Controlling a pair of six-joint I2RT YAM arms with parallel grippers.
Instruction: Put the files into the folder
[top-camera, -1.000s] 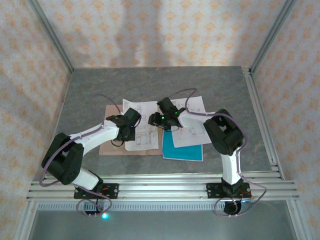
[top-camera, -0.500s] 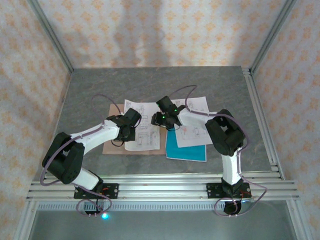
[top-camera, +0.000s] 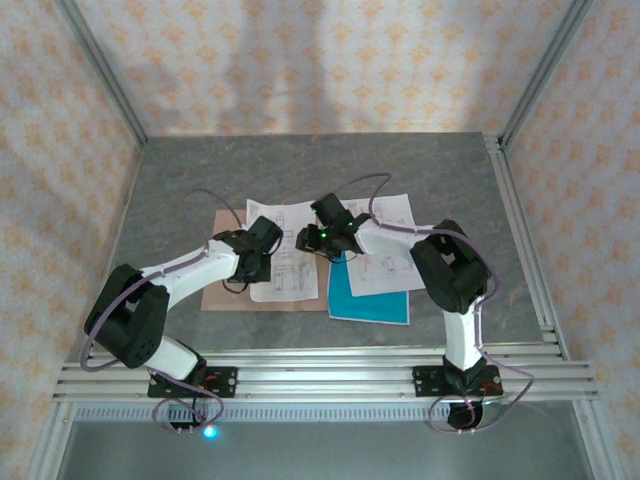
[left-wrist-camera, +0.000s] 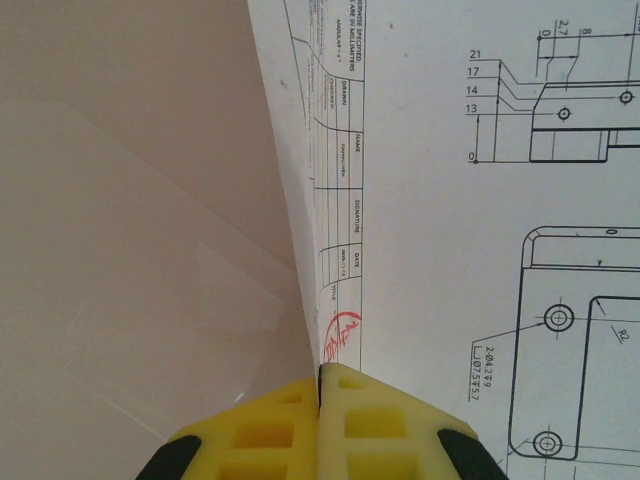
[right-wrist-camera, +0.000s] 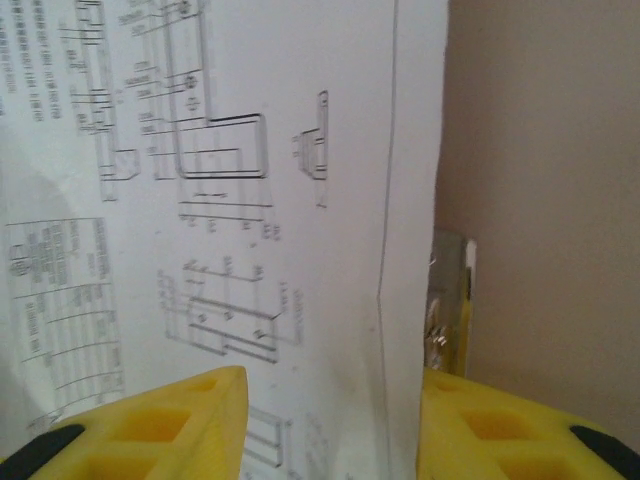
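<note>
Leftward again since half a second ago have slid the flat pinkish-brown card folder (top-camera: 222, 295) and the teal-blue paper sheet (top-camera: 370, 305) just right of it, and the right gripper (right-wrist-camera: 330, 400) has narrowed. Beyond and left of the folder, the grey stone-patterned counter (top-camera: 300, 165) is bare. On the folder lies a white paper sheet printed with line drawings (top-camera: 285, 275), its long axis running away from the arms. The left gripper (left-wrist-camera: 320, 385) has its jaws pinched together on that sheet's left edge. The right jaws stand half apart, straddling its right edge beside the folder's small metal clip (right-wrist-camera: 447, 290).
</note>
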